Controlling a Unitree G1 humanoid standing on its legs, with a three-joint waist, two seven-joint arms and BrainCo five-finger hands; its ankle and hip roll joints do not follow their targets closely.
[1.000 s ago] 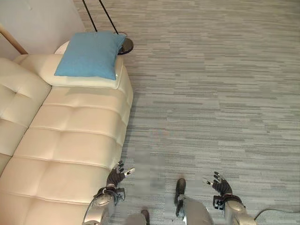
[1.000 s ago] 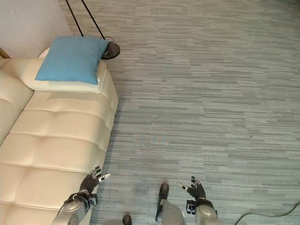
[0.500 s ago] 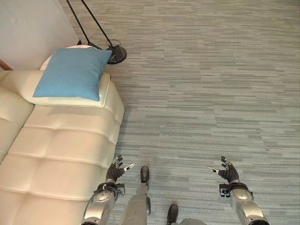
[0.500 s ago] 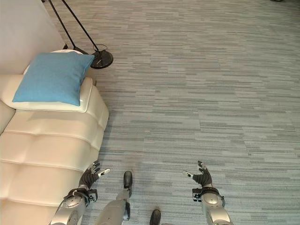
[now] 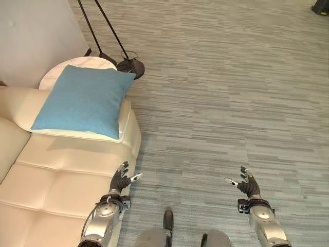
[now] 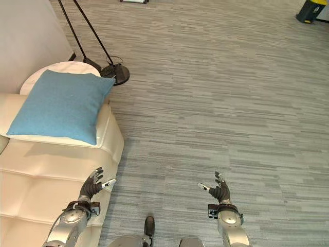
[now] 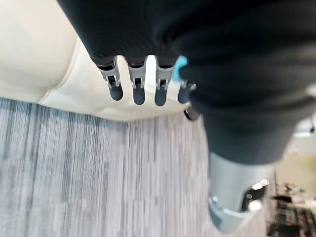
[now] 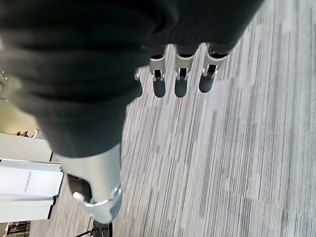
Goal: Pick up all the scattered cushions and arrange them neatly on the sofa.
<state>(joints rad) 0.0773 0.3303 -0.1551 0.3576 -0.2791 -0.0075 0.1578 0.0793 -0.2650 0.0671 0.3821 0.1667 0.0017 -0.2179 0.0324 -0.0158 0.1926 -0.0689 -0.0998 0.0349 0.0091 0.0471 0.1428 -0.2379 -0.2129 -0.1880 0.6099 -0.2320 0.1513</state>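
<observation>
A blue cushion (image 5: 82, 100) lies flat on the padded arm end of the cream sofa (image 5: 51, 185); a sliver of it shows past the fingers (image 7: 137, 91) in the left wrist view as the blue cushion (image 7: 180, 63). My left hand (image 5: 120, 181) hovers open over the sofa's front corner, holding nothing. My right hand (image 5: 247, 187) hangs open above the grey carpet, well to the right of the sofa, and it is empty too. In the right wrist view its fingers (image 8: 180, 84) point at bare carpet.
A black floor lamp's round base (image 5: 130, 66) and slanted poles stand on the carpet just behind the cushion. A white round side table (image 5: 77, 66) peeks out beyond the sofa arm. A dark and yellow object (image 6: 307, 10) sits far right on the carpet.
The camera has shifted, so the sofa and cushion sit lower and larger in the picture. Both hands stay open and empty at about the same height.
</observation>
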